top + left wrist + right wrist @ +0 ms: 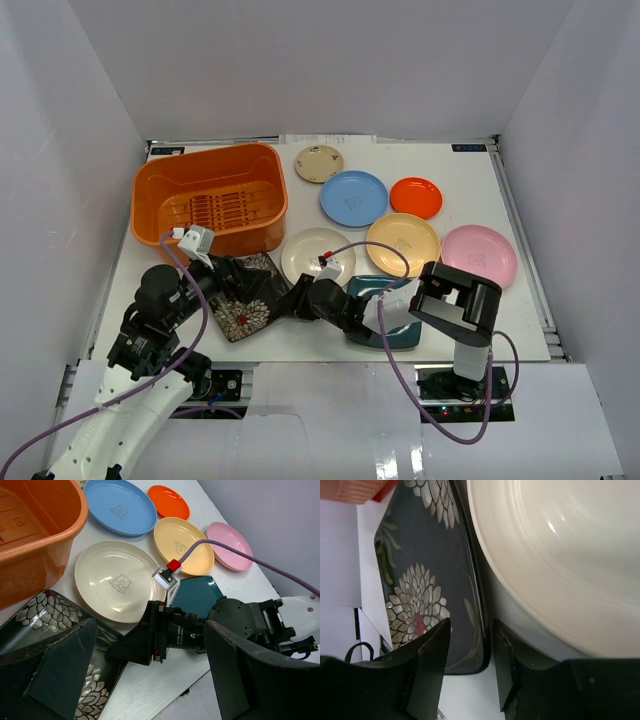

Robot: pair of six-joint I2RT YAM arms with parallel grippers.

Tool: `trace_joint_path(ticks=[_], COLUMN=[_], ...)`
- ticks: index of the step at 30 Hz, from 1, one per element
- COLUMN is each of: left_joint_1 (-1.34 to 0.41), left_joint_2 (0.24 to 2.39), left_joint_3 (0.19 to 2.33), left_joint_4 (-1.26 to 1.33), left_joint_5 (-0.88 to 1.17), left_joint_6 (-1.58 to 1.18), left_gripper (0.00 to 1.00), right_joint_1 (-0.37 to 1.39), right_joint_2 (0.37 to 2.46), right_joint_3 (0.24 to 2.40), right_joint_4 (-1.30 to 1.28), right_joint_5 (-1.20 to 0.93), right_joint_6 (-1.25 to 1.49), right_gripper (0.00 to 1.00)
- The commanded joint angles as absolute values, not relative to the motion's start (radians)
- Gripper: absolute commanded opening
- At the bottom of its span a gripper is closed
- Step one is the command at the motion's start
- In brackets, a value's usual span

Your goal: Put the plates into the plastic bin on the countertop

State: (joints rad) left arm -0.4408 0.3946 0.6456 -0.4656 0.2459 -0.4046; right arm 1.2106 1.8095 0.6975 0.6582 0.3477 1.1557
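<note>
The black floral square plate point(245, 300) lies near the front left of the countertop point(470, 170), beside the orange plastic bin point(150, 180). My right gripper point(471, 625) is open, and its jaws straddle this plate's rim point(420, 555) with a gap on each side. Just to the right lies the cream plate point(560, 545). My left gripper point(150, 625) stands wide open over the floral plate, holding nothing. The dark teal square plate point(375, 287) is partly hidden under the right arm. The small tan point(319, 163), light blue point(353, 197), orange-red point(416, 197), peach-yellow point(402, 243) and pink point(479, 254) plates lie flat.
The bin point(45, 530) holds nothing and stands at the back left. The right arm point(240, 620) and its purple cable point(260, 562) reach across the front, over the teal plate point(200, 595). White walls close in the countertop on three sides.
</note>
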Motion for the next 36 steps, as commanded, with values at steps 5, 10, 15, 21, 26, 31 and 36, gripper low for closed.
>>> trace_joint_path(ticks=[5, 10, 15, 21, 26, 31, 36], left_joint_1=[-0.446, -0.446, -0.448, -0.446, -0.448, -0.446, -0.446], left_joint_2=[0.414, 0.465, 0.538, 0.615, 0.627, 0.678, 0.698], left_joint_3=[0.657, 0.713, 0.930, 1.060, 1.057, 1.005, 0.902], left_joint_4=[-0.465, -0.492, -0.662, -0.873, -0.896, -0.793, -0.632], left_joint_5=[0.229, 0.229, 0.123, 0.121, 0.172, 0.305, 0.341], left_joint_6=[-0.411, -0.452, -0.489, -0.589, -0.652, -0.710, -0.736], left_gripper=[0.94, 0.91, 0.86, 0.80, 0.78, 0.78, 0.79], right_joint_1=[1.198, 1.195, 1.206, 1.174, 1.036, 0.937, 0.820], right_joint_2=[1.881, 1.821, 1.590, 1.160, 0.835, 0.701, 0.741], right_joint_3=[0.709, 0.621, 0.546, 0.427, 0.391, 0.471, 0.570], right_joint_4=[0.742, 0.819, 0.825, 0.700, 0.551, 0.426, 0.426], right_joint_5=[0.348, 0.359, 0.350, 0.411, 0.381, 0.388, 0.325], right_joint_6=[1.232, 1.218, 1.149, 1.091, 1.071, 0.988, 0.940], right_gripper=[0.33, 0.08, 0.08, 0.08, 0.08, 0.08, 0.08])
